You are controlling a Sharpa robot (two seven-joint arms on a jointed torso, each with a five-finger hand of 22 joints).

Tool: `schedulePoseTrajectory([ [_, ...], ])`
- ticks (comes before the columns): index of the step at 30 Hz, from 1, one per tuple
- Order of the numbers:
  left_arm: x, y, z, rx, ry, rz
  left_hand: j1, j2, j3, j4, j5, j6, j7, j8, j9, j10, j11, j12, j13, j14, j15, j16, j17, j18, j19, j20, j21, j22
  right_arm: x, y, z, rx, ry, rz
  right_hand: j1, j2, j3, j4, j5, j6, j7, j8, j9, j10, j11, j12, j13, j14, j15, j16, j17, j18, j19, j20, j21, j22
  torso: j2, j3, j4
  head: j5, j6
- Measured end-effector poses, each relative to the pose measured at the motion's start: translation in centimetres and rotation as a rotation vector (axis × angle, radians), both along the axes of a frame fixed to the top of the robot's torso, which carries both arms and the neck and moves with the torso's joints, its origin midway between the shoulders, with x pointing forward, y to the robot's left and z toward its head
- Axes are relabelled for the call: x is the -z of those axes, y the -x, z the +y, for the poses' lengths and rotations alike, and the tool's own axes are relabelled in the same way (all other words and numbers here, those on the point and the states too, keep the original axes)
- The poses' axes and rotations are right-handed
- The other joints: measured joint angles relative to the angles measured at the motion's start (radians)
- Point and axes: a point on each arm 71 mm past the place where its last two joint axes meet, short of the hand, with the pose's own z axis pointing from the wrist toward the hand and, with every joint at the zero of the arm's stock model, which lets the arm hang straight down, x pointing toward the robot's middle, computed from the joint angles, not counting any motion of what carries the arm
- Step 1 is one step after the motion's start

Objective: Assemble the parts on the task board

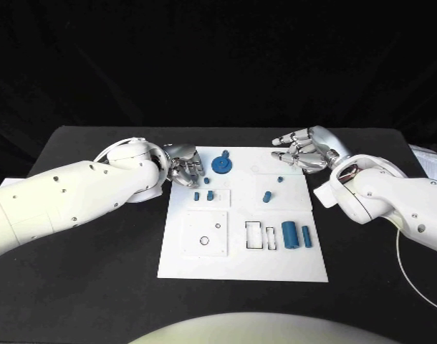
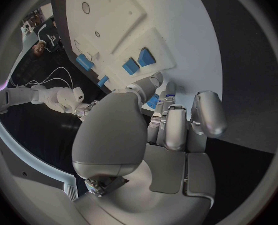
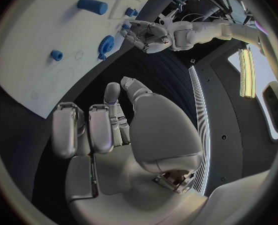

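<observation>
The left hand [image 1: 185,172] sits at the task board's [image 1: 241,269] far-left edge, fingers curled down toward the small blue parts. Nearest to it are a pair of short pegs [image 1: 203,195] just board-side of its fingertips, and the round blue gear [image 1: 222,165] just beside it toward the board's far edge. In the left wrist view a blue piece [image 2: 152,102] shows right at the fingertips; not touched or pinched, though: the fingers are part open and still above it.

The right hand [image 1: 303,152] hovers off the board's far-right corner, fingers curled in, holding nothing. Its closest part is the small peg [image 1: 266,196], and that's well apart. The large cylinder [image 1: 290,233] stands near the board's right edge with its long axis running near-to-far.

So the left hand is the nearer one; next move likely the right hand's, reaching inward across the counter [image 1: 94,287].
</observation>
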Motion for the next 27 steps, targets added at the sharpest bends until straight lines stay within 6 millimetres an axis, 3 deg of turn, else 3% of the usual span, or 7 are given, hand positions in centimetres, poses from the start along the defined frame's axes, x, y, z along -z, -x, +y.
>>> schedulePoseTrajectory([
  [4, -0.5, -0.1, 1.7, -0.04, 0.036, 0.005, 0.015, 0.015, 0.024, -0.015, 0.0, 0.035, -0.001, 0.024, 0.002, -0.003, 0.003, 0.0, -0.001, 0.0, 0.0, -0.024, -0.038, 0.0, -0.005, 0.005, -0.062, 0.0, 0.1, -0.2, -0.9, 0.011, 0.031, -0.01, 0.032, -0.017, 0.075, -0.01, -0.017, 0.023, -0.005, 0.007, 0.002, -0.047, 0.001, -0.22, -0.205, 0.0, 0.0, -0.073, -0.081, 0.006, -0.007, 0.0, -0.009, -0.016, -0.001, 0.0, 0.0, 0.0, 0.004],
  [6, -1.0, -0.3, 2.8, -0.077, 0.088, 0.019, 0.018, 0.018, 0.036, -0.016, 0.0, 0.047, 0.004, 0.028, 0.003, -0.003, 0.003, 0.0, -0.001, -0.007, 0.007, -0.038, -0.062, 0.0, -0.012, 0.01, -0.094, 0.0, 0.0, -0.4, -1.3, 0.002, 0.064, -0.014, 0.045, -0.029, 0.109, -0.023, -0.038, 0.034, 0.002, 0.008, 0.002, -0.057, 0.008, -0.302, -0.285, 0.0, 0.0, -0.086, -0.096, 0.006, -0.009, 0.002, -0.012, -0.02, -0.002, 0.0002, 0.0, 0.001, 0.007],
  [10, -1.7, -0.4, 4.6, -0.166, 0.266, 0.087, 0.009, 0.031, 0.05, -0.012, 0.0, 0.065, 0.014, 0.033, 0.002, -0.003, 0.003, 0.002, -0.004, -0.054, 0.012, -0.112, -0.177, 0.026, -0.062, 0.014, -0.241, -0.021, -1.2, -0.9, -1.5, -0.053, 0.175, -0.013, 0.059, -0.043, 0.163, -0.045, -0.074, 0.057, 0.005, 0.008, 0.004, -0.058, 0.013, -0.422, -0.418, 0.0, 0.008, -0.11, -0.123, 0.006, -0.02, 0.012, -0.026, -0.039, -0.004, 0.0004, 0.0007, -0.011, 0.011],
  [12, -1.9, -0.3, 5.2, -0.206, 0.381, 0.133, 0.001, 0.033, 0.045, -0.007, 0.0, 0.065, 0.014, 0.033, 0.0, -0.003, 0.003, 0.012, -0.004, -0.07, 0.013, -0.136, -0.212, 0.04, -0.079, 0.014, -0.293, -0.044, -1.6, -1.0, -1.4, -0.083, 0.245, -0.008, 0.062, -0.046, 0.173, -0.051, -0.078, 0.084, 0.005, 0.015, 0.006, -0.034, 0.012, -0.451, -0.46, 0.0, 0.008, -0.117, -0.133, 0.006, -0.02, 0.012, -0.029, -0.045, -0.005, -0.0001, 0.0007, -0.015, 0.013],
  [17, -2.3, 0.0, 6.3, -0.29, 0.697, 0.242, -0.017, 0.038, 0.026, 0.011, 0.0, 0.089, 0.004, 0.051, -0.001, 0.024, -0.002, 0.049, 0.008, -0.079, 0.006, -0.148, -0.234, 0.04, -0.092, 0.013, -0.336, -0.064, -1.6, -0.8, -0.9, -0.126, 0.439, 0.002, 0.049, -0.066, 0.187, -0.052, -0.116, 0.113, -0.009, 0.016, 0.008, 0.008, 0.001, -0.483, -0.531, 0.0, 0.008, -0.125, -0.145, 0.006, -0.02, 0.012, -0.033, -0.049, -0.007, -0.0039, 0.0007, -0.021, 0.015],
  [23, -2.8, 0.6, 7.6, -0.388, 1.035, 0.326, -0.027, 0.048, -0.001, 0.017, 0.0, 0.099, 0.002, 0.057, -0.001, 0.027, -0.005, 0.071, 0.016, -0.096, 0.005, -0.163, -0.263, 0.04, -0.105, 0.009, -0.386, -0.088, -1.3, -0.7, -0.4, -0.131, 0.636, -0.015, 0.035, -0.08, 0.21, -0.04, -0.123, 0.116, -0.009, 0.011, 0.007, 0.004, 0.005, -0.526, -0.604, 0.0, 0.008, -0.142, -0.165, 0.006, -0.02, 0.012, -0.043, -0.06, -0.01, -0.006, 0.0009, -0.025, 0.02],
  [27, -2.9, 0.9, 7.8, -0.429, 1.161, 0.36, -0.029, 0.047, -0.016, 0.021, 0.004, 0.099, 0.002, 0.057, -0.003, 0.027, -0.005, 0.079, 0.018, -0.102, 0.009, -0.167, -0.274, 0.04, -0.111, 0.011, -0.409, -0.099, -1.0, -0.4, 0.5, -0.152, 0.716, -0.041, 0.027, -0.088, 0.219, -0.031, -0.126, 0.116, -0.009, 0.003, 0.007, 0.004, 0.005, -0.544, -0.645, 0.0, 0.007, -0.15, -0.176, 0.006, -0.02, 0.012, -0.047, -0.066, -0.01, -0.007, 0.0021, -0.028, 0.022],
])
